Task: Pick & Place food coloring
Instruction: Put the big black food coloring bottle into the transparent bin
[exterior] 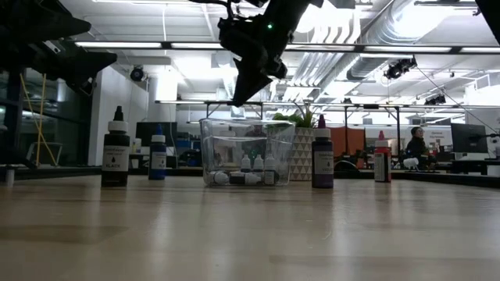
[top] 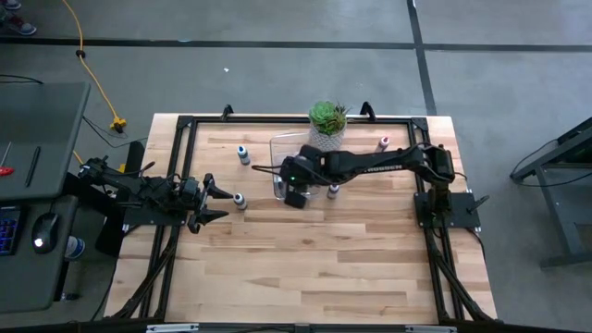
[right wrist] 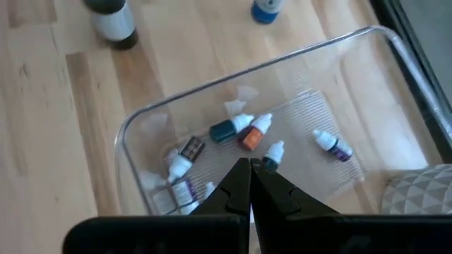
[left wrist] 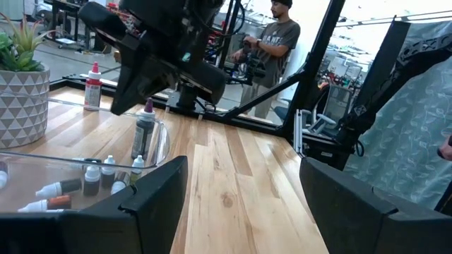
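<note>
The right tool (right wrist: 250, 185), fingers together and empty, hung over the clear rectangular plastic bin (right wrist: 141, 120); next, likely fetching a small dropper bottle (top: 333, 191) from the bin.

Counter (top: 305, 268): pale wood planks w/ black frame. Bin (right wrist: 339, 70): clear plastic. Food coloring in bin (right wrist: 247, 134): white caps; teal, orange, purple, brown bodies. Standing bottles: black w/ white label (exterior: 116, 152), blue (exterior: 158, 156), dark purple (exterior: 322, 156), red (exterior: 381, 160). Plant (top: 327, 117): green, pot white w/ grey triangle pattern. Tools (right wrist: 248, 185): black.
</note>
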### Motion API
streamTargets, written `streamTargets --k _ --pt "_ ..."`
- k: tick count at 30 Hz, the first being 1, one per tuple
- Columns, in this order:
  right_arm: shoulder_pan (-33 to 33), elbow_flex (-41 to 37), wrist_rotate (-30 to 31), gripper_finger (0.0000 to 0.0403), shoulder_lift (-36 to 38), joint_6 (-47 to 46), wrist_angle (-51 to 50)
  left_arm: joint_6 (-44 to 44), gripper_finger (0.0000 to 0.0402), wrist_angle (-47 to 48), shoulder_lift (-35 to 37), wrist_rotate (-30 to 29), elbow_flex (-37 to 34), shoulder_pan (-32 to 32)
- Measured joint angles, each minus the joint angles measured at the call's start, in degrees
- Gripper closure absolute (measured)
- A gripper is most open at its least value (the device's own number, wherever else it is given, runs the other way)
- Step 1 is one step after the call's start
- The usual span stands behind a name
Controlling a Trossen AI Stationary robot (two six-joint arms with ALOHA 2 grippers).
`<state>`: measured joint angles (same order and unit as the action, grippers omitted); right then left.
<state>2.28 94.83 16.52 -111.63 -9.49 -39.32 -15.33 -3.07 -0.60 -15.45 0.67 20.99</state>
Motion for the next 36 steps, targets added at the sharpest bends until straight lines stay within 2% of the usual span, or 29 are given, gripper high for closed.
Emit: streamTargets --k 7,13,17,23,25,30,36 --pt "0.0 0.0 2.7 0.0403 0.0 -4.6 2.1 0.0 0.013 0.0 0.0 0.0 0.0 0.0" --pt "0.2 0.0 2.3 0.0402 0.0 -5.2 5.0 0.0 0.013 0.0 0.0 0.0 0.0 0.0" --pt "1.3 0.0 -5.4 0.0402 0.0 -3.0 8.1 0.0 0.013 0.0 0.0 0.0 0.0 0.0" --pt "4.2 0.0 -26.5 0.0402 0.0 10.1 13.6 0.0 0.013 0.0 0.0 0.0 0.0 0.0" --pt "4.6 0.0 -31.0 0.0402 0.1 14.5 15.2 0.0 0.013 0.0 0.0 0.0 0.0 0.0" --pt "4.8 0.0 -31.0 0.0402 -0.4 19.7 17.0 0.0 0.013 0.0 0.0 0.0 0.0 0.0" --pt "4.5 -0.1 -30.9 0.0402 -4.2 20.5 21.5 0.0 0.013 0.0 0.0 0.0 0.0 0.0"
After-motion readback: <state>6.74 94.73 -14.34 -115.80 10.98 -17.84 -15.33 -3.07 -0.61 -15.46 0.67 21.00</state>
